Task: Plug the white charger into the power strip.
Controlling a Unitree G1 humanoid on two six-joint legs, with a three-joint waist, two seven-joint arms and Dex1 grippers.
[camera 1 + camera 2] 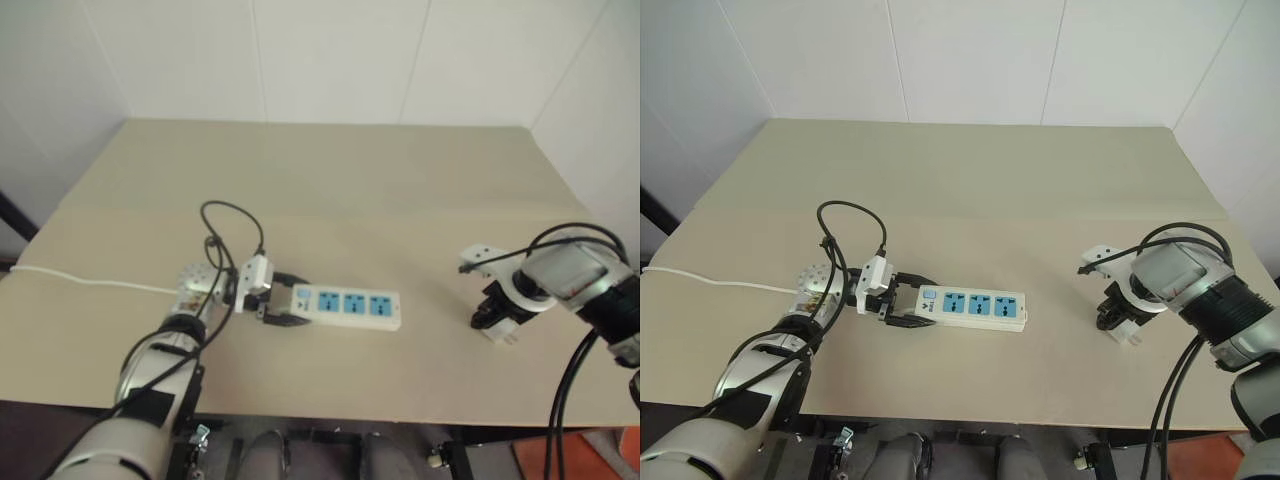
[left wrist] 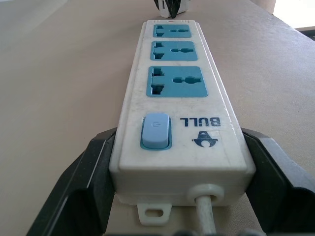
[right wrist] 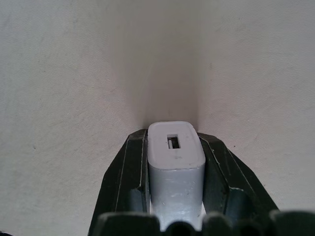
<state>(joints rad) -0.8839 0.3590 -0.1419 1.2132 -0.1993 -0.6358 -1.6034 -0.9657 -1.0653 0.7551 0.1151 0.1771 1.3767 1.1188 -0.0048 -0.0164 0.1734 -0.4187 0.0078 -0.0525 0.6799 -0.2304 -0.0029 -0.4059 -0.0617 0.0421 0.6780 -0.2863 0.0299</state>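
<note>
The power strip lies flat in the middle of the table, a white bar with three blue sockets and a blue switch at its left end. My left gripper is level with the table, its black fingers pressed against both sides of the switch end. On the right, my right gripper points down at the table and is shut on the white charger. Its fingers clamp the two sides of the charger, whose slotted end face is towards the wrist camera. The charger's prongs stick out below the fingers.
The strip's thin white cord runs off the table's left edge. Black cables loop above my left wrist and over the right arm. The tan table is bare between strip and charger, and white walls stand behind.
</note>
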